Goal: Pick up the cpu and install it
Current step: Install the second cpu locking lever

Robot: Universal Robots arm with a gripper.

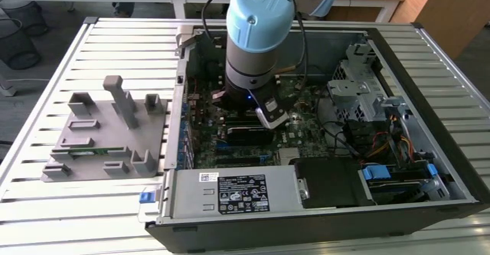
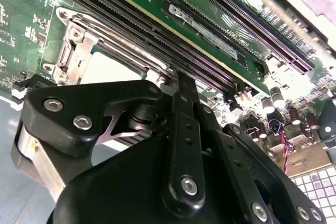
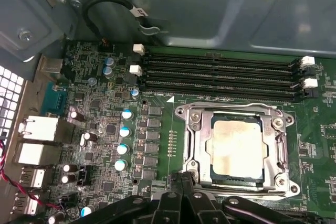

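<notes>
While the cpu [image 3: 234, 149] lies flat inside its metal socket frame [image 3: 197, 140] on the green motherboard [image 3: 105, 108], we see in the first wrist view four long black memory slots [image 3: 220, 77] just beyond it, with white latches at their ends, and a column of small capacitors [image 3: 124, 132] beside the frame. In the second wrist view the chip [image 2: 107, 69] shows as a pale square, partly hidden behind the gripper's black linkage [image 2: 178, 145], which sits close above the socket's edge. The fingers are together, and nothing is seen held in them.

In the exterior view the arm [image 1: 260, 42] reaches down into the open computer case [image 1: 428, 169], near the centre of the board. At 6 o'clock from the arm lies the grey power supply [image 1: 229, 192], bearing a black printed label and a small white sticker; the print is too small for us to read. At 9 o'clock, outside the case, a grey parts fixture [image 1: 107, 134] rests on the slatted table [image 1: 46, 209].
</notes>
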